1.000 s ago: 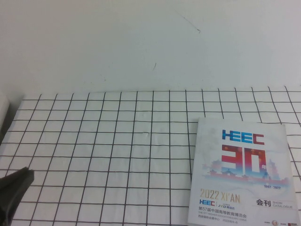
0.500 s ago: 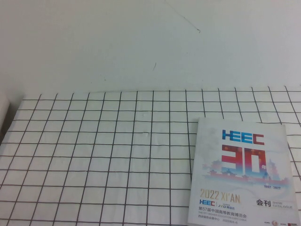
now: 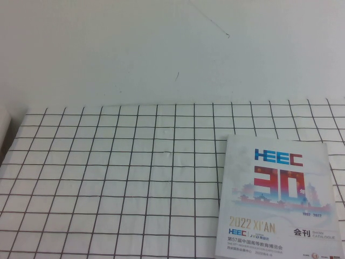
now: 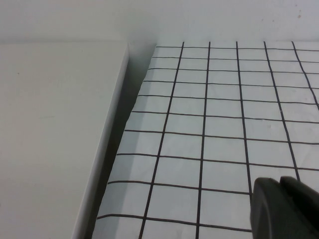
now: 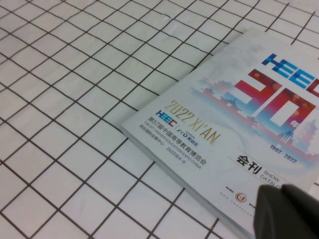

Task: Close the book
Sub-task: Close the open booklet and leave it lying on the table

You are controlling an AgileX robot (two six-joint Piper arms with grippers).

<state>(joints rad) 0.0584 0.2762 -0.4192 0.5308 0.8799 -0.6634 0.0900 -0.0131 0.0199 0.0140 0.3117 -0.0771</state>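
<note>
While only wrist cams catch them, left hand (image 4: 285, 209) hangs over counter (image 4: 199, 124), right hand (image 5: 288, 211) near closed book (image 5: 239, 104); grip state can't tell.

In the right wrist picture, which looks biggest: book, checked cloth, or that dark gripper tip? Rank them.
Checked cloth, largest.
Book, second.
Right gripper, smallest: only its tip shows, close to the lens, over the book's corner.
Left gripper: elsewhere, near the cloth's left edge.

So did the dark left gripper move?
Yes. The left gripper drew back from the near-left squares of the black-gridded white cloth, sliding out of the high view's lower-left corner. The right gripper hovers near the closed white catalogue.
</note>
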